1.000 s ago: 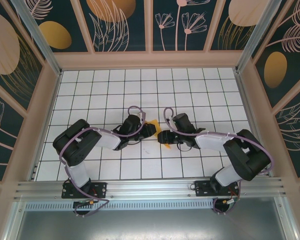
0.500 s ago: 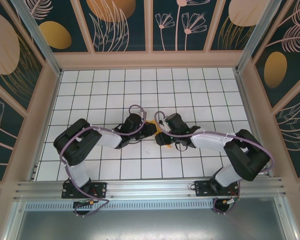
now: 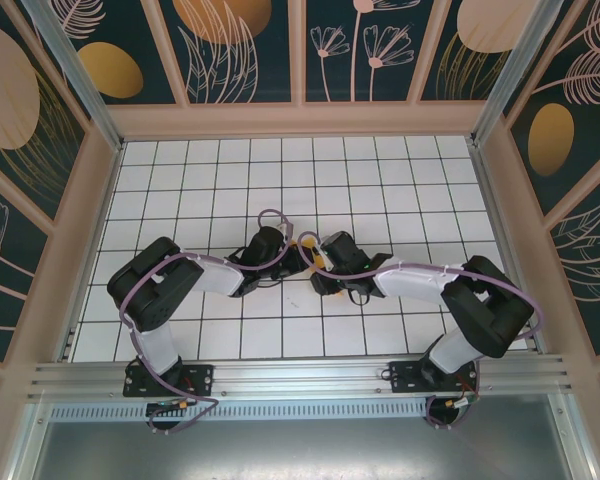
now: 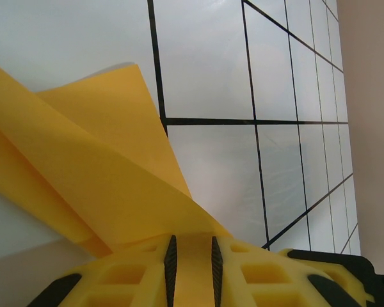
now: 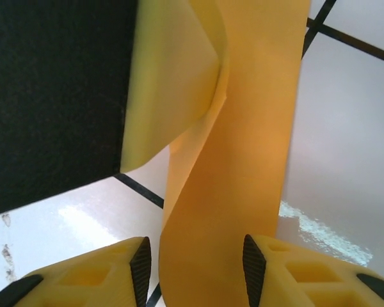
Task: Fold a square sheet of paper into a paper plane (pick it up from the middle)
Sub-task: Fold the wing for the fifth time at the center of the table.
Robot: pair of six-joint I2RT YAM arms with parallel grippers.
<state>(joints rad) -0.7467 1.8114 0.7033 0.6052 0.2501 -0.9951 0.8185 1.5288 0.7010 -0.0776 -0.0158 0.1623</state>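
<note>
- Nearest to us, a silver metal rail runs along the near edge of the white table with black grid lines. The two arm bases are bolted to it, one left and one right.
- From those bases the two black arms reach inward and meet near the middle of the table.
- The left gripper points right. In its wrist view the yellow fingers are clamped on the thin orange-yellow sheet of paper, with a narrow band of it pinched between the dark pads.
- From that grip the sheet of paper spreads away to the left in folded layers above the table, and one flap ends in a corner.
- The right gripper points left, just beside the left gripper.
- In the right wrist view its yellow fingers stand apart. A broad band of the sheet of paper runs up between them and fills nearly the whole gap. We cannot tell whether the pads press on it.
- From above, the sheet of paper is a small orange patch between the two grippers.
- Farther off, the grid runs to a pale wooden frame.
- Behind the frame stand dark wall panels painted with orange ovals and pale plant outlines.
</note>
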